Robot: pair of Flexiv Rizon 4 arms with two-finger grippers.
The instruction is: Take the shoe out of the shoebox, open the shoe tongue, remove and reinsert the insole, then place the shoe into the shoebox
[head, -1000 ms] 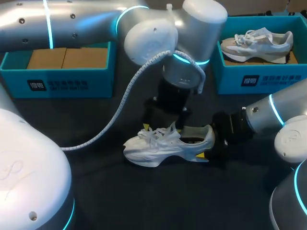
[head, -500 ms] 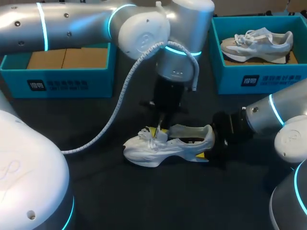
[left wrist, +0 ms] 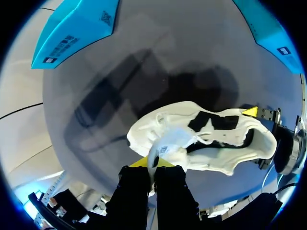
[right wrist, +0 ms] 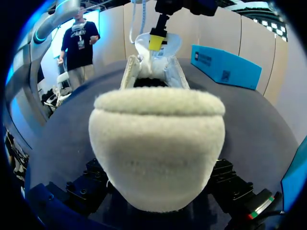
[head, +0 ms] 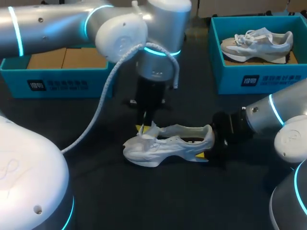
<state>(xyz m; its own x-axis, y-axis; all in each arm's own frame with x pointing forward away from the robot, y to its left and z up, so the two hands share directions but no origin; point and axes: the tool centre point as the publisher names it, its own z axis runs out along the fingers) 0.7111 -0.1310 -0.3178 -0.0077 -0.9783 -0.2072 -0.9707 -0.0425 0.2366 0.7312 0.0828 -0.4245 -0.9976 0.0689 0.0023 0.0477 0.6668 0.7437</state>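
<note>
Head view: the white lace-up sneaker (head: 168, 143) stands on its sole on the dark worktop (head: 144, 196), outside both boxes. The left hand (head: 145, 126) comes down from above, its fingers pressed together on the sneaker's white tongue (left wrist: 168, 147) (lifted clear of the opening). The right hand (head: 208, 146) clamps the heel from both sides. A second pale sneaker (head: 256, 40) lies in the teal cardboard shoebox (head: 259, 81) nearest the right arm.

Wht shoe (head: 163, 146), teal shoebox (head: 96, 84), blk table (head: 144, 201).
</note>
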